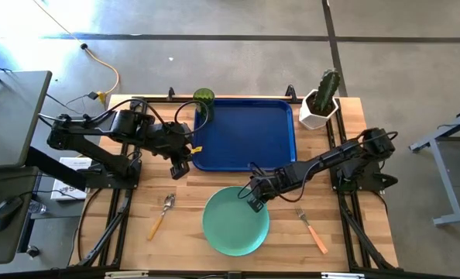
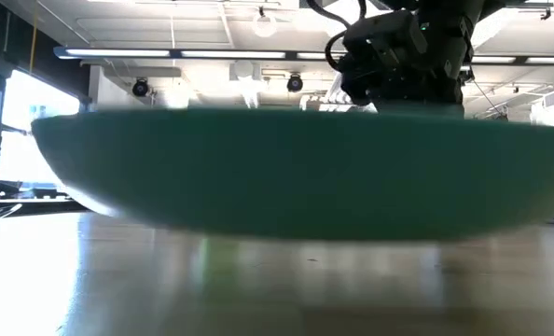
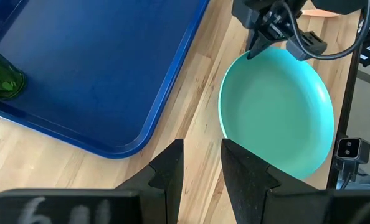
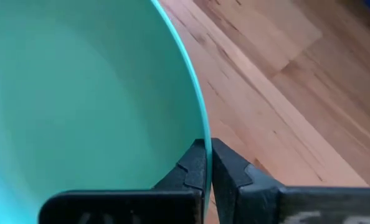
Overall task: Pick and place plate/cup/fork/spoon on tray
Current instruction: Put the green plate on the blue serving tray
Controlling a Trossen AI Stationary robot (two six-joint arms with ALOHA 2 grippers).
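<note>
The mint-green plate (image 1: 235, 221) is held up near the table's near edge and fills the low view (image 2: 296, 177). My right gripper (image 1: 255, 200) is shut on its far rim. The dark-blue tray (image 1: 244, 133) lies at the far centre, with the green cup (image 1: 204, 98) at its far left corner. My left gripper (image 1: 180, 167) hovers by the tray's near left corner, slightly open and empty (image 3: 202, 163). The spoon (image 1: 162, 215) lies flat left of the plate. The fork (image 1: 311, 230) lies flat right of it. My right gripper pinches the plate's rim (image 4: 202, 134) on its far right side, one finger on the inner face and one on the outer. The fingers slant down from the table's far right. The plate's underside (image 2: 296, 229) is clear of the table.
A white pot with a green cactus (image 1: 321, 105) stands off the tray's far right corner. Bare wood lies between the tray's near rim (image 3: 119, 149) and the plate. Cables and the arm bases flank the table's left and right sides.
</note>
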